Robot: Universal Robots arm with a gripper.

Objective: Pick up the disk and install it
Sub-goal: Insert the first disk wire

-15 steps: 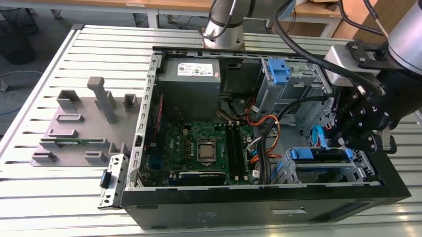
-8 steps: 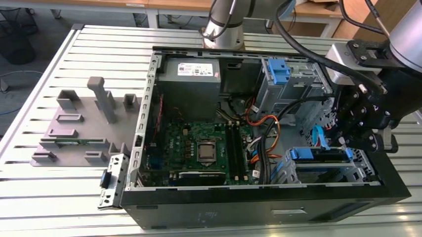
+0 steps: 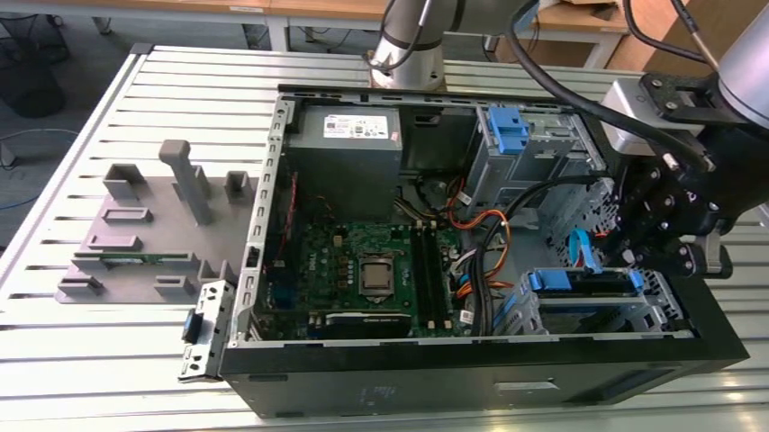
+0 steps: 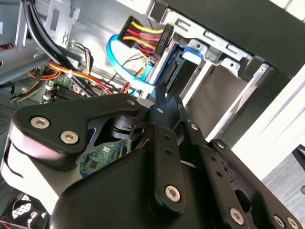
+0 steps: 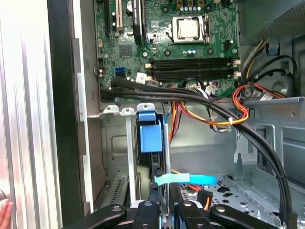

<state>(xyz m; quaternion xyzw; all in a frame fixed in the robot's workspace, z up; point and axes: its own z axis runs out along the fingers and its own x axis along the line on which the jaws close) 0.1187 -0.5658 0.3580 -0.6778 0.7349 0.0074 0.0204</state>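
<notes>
Leftmost in the exterior view, a grey moulded fixture (image 3: 144, 234) lies on the slatted surface (image 3: 72, 360), its slots holding no drive. Next comes the open computer case (image 3: 481, 378), lying on its side, with the motherboard (image 3: 366, 270) exposed and the grey power supply (image 3: 348, 130) at the far end. Further right, an upright blue bracket (image 3: 510, 130) sits in the upper drive cage. At the exterior view's right, the gripper (image 3: 643, 265) hangs over the lower drive bay (image 3: 589, 306), where blue carrier edges show.

The disk (image 5: 153, 143) stands on edge in that bay in the first wrist view (its blue carrier tab faces the camera), with the black fingers (image 5: 148, 210) past its near end and not gripping it. In the second wrist view the disk (image 4: 174, 67) is partly inside the metal cage, just beside the bundled power connector (image 4: 143, 36).

Judging by this, pick-up is done; the disk is in the bay and released, and full seating cannot be confirmed.
</notes>
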